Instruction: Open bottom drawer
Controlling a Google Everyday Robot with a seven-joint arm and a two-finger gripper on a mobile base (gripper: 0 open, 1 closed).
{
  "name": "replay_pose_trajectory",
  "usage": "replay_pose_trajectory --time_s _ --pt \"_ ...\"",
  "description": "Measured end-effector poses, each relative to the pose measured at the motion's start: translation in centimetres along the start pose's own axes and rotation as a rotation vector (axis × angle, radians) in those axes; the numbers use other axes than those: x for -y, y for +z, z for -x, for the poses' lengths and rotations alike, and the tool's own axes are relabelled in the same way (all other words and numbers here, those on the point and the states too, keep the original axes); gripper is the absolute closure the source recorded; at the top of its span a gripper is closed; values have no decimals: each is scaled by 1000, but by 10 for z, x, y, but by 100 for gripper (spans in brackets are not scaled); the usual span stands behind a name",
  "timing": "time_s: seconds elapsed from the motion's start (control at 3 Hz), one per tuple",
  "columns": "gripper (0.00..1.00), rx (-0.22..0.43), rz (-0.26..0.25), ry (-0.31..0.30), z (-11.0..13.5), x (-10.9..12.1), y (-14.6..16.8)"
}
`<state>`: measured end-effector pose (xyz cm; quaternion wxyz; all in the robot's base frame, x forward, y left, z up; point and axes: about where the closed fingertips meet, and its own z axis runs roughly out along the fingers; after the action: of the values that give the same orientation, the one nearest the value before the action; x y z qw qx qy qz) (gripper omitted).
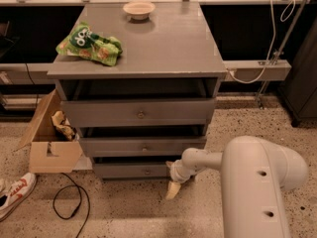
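The bottom drawer is the shortest grey front at the foot of the grey cabinet, with a small round knob. Its front sits about level with the fronts above it. My gripper is at the drawer's right end, just right of the knob and close to the floor. It is open: one cream finger lies by the drawer front and the other points down at the floor. It holds nothing.
The mid-sized drawer and the tallest drawer are above. A green snack bag and a small bowl lie on the cabinet top. A cardboard box, a black cable and a shoe are on the floor at left.
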<state>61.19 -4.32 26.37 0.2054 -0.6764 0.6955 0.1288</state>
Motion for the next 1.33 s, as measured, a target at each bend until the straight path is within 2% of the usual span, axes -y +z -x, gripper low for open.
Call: replay_pose_trajectory --time_s 0.33,0.67,1.0,1.33 --pt "0 -54 -13 16 -25 12 12" --pt "0 -116 -40 4 -39 26 28" --pt "0 -149 -86 -31 -39 36 36" --pt "0 -149 -86 -31 -39 36 36"
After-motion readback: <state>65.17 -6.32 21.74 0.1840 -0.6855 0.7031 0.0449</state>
